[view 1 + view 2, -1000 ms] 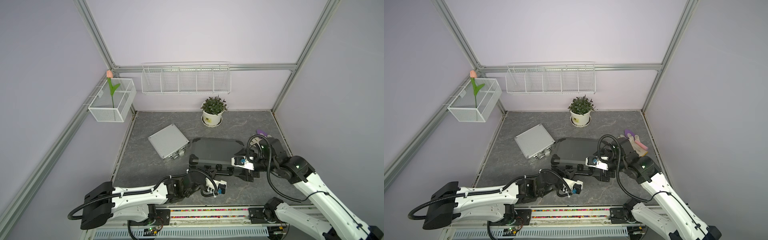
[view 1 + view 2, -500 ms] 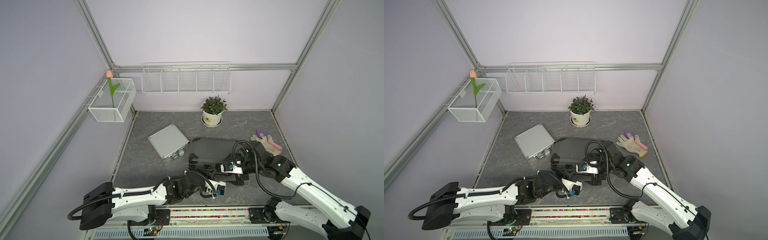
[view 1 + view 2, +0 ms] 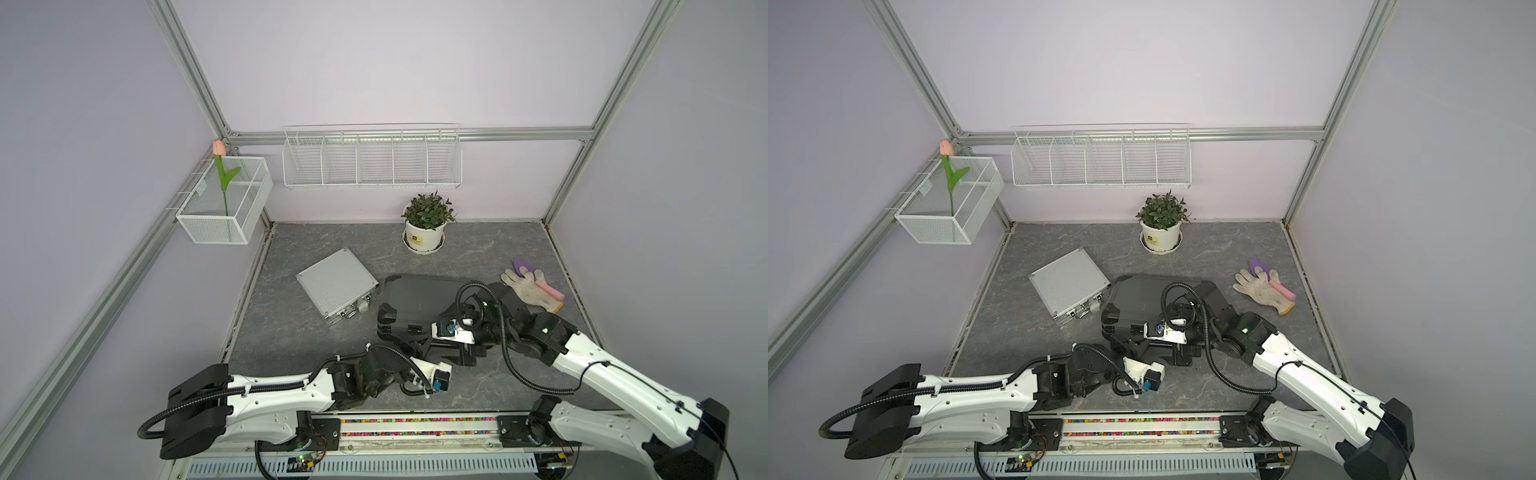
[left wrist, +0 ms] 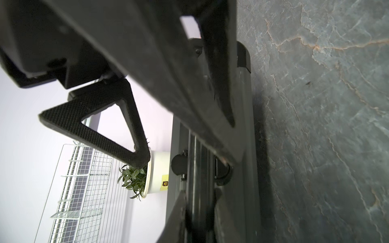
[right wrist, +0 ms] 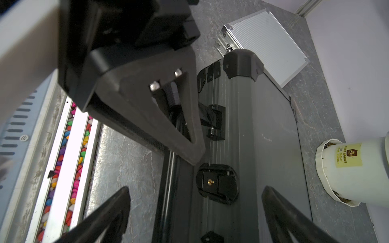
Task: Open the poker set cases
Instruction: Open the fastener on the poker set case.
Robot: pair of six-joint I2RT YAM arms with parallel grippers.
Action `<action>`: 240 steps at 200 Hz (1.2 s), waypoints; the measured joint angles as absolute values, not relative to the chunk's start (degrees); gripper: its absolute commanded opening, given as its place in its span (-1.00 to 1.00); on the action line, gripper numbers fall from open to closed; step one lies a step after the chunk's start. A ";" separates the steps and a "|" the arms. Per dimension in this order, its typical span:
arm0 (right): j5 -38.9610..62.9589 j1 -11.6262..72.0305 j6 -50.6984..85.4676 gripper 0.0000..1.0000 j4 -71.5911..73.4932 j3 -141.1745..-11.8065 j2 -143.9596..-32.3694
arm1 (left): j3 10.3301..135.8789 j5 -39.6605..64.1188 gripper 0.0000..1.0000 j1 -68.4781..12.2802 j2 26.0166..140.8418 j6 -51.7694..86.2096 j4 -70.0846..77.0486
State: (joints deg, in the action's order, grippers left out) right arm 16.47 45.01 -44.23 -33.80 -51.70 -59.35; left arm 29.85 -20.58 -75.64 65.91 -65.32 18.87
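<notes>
Lying flat in a top view, the dark case (image 3: 415,295) has the silver case (image 3: 336,286) just beside its corner and the left gripper (image 3: 417,344) at its front edge. The left wrist view shows those fingers (image 4: 168,84) closed against that edge. In the right wrist view, the right gripper (image 5: 195,189) gapes wide above it.

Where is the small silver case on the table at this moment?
In both top views the silver case lies flat on the left half of the table, close beside the dark grey case and nearer the robot than the potted plant.
</notes>
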 measured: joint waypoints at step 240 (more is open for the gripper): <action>15.49 45.87 -41.98 0.44 -33.63 -51.70 -62.81 | 29.76 -20.56 -1.00 -75.79 65.93 -65.08 18.52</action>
State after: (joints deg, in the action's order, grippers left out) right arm 15.49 45.87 -41.98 -33.63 -51.70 -62.81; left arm 29.76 -20.56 -75.79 65.93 -65.08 18.52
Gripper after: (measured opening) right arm 0.738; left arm 0.187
